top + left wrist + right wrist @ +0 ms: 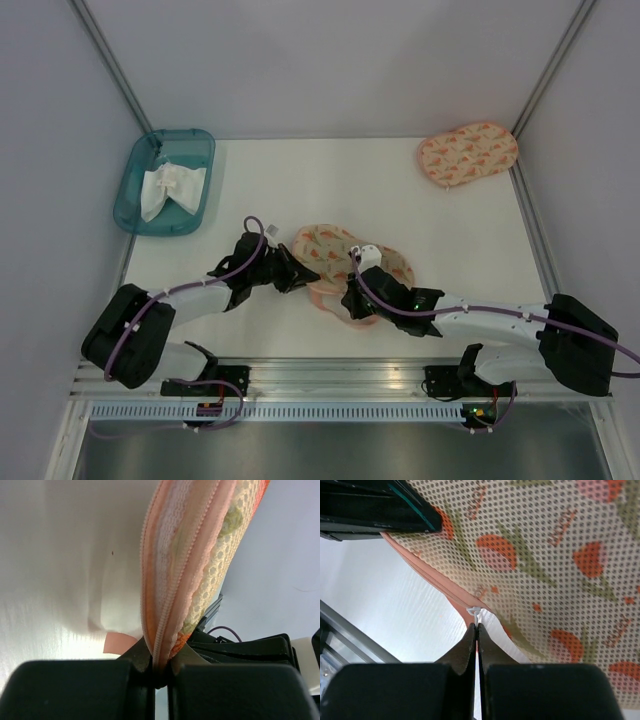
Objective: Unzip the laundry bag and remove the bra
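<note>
Nearest the arm bases, the right gripper (476,629) is closed tight on the small white zipper pull (474,613) at the near edge of the laundry bag (335,250). Just beyond it, the left gripper (160,661) is clamped on the bag's left zippered edge, with the peach zipper tape pinched between its fingers. The bag lies near the middle of the white worktop (300,185), between the two grippers. Farther back, a teal tray (135,175) at the left holds a crumpled white cloth (170,188), and a second printed peach pouch (467,153) lies at the far right corner.
</note>
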You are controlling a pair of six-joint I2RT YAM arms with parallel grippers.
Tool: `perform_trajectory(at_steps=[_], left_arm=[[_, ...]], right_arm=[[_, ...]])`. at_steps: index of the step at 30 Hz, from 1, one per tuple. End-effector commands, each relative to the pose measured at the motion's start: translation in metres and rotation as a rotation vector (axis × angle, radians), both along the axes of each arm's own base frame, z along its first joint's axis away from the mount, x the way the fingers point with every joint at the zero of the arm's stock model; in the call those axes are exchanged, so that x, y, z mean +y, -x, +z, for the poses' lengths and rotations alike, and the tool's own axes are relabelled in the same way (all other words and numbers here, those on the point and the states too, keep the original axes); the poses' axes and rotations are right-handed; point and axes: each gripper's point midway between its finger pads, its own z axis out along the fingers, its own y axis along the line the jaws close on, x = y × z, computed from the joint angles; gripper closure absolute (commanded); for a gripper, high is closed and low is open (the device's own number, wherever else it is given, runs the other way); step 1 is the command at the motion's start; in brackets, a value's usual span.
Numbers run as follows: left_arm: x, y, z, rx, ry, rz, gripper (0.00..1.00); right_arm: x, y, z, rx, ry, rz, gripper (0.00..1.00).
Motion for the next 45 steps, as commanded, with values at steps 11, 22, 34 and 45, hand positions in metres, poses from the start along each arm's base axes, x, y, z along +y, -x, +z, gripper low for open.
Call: perform_trajectory(at_steps=[11, 22, 34, 45], left_arm=[[0.032, -0.059, 0.032, -0.121, -0.017, 0.043, 0.98], [0.038, -0.103, 0.025, -0.156, -0.038, -0.087, 0.98], [0.006, -0.157, 0.038, -0.242, 0.018, -0.201, 0.22], [-0.019, -0.028, 0.013, -0.104, 0.017, -0.185, 0.00]], right_arm=[[-0.064, 0.005, -0.029, 0.033, 0.209, -0.161, 1.00], [-0.070, 0.005, -0.021, 0.019, 0.216, -0.172, 1.00], [-0.035, 0.010, -0.019, 0.049, 0.106, -0.070, 1.00], [0.028, 0.011, 0.004, 0.020, -0.068, 0.133, 1.00]])
